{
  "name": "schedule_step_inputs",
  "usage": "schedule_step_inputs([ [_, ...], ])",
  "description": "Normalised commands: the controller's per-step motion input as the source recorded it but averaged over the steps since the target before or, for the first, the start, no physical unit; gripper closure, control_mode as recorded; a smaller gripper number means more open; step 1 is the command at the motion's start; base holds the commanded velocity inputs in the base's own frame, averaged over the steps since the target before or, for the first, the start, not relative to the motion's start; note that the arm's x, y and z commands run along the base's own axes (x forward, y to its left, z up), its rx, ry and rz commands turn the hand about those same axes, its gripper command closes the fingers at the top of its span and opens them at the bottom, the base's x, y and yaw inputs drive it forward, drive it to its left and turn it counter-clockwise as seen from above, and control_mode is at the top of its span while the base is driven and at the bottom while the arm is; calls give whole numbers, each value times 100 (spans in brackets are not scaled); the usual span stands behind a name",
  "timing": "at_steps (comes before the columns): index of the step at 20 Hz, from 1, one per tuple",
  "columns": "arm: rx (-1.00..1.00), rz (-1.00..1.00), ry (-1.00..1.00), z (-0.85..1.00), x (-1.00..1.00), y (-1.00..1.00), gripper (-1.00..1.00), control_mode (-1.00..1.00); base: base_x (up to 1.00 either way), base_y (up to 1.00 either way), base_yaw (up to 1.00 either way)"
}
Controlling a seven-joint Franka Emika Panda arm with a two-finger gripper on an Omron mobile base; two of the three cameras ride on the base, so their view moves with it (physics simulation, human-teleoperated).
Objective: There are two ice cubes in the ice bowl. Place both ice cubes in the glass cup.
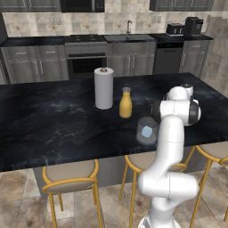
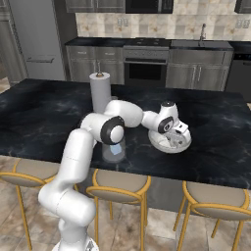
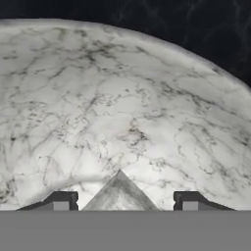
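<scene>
The ice bowl (image 2: 159, 144) is a wide white-grey marbled dish on the dark counter, and its inside (image 3: 122, 98) spreads across the hand view. My gripper (image 2: 175, 140) reaches down into it. In the hand view the gripper (image 3: 125, 201) stands open, with one fingertip (image 3: 61, 201) on each side of a pale ice cube (image 3: 119, 192) and a narrow gap left on either side. The glass cup (image 1: 147, 130) stands near the counter's front edge with the other ice cube (image 1: 147, 132) inside; the same glass cup (image 2: 113, 150) shows partly behind my elbow.
A white paper towel roll (image 1: 103, 88) and an orange juice bottle (image 1: 126, 103) stand behind the glass on the black marble island (image 1: 53, 120). Gold-framed bar stools (image 1: 71, 176) line the island's front edge. Cabinets, oven and sink run along the back wall.
</scene>
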Motion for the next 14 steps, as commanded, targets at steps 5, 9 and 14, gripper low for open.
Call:
schedule_step_inputs([
  [5, 0, 0, 0, 0, 0, 0, 100, -100, 0, 0, 0],
  [9, 0, 0, -2, 2, -23, 0, 100, -100, 0, 0, 0],
  [14, 0, 0, -13, 59, -41, 2, 100, -100, 0, 0, 0],
])
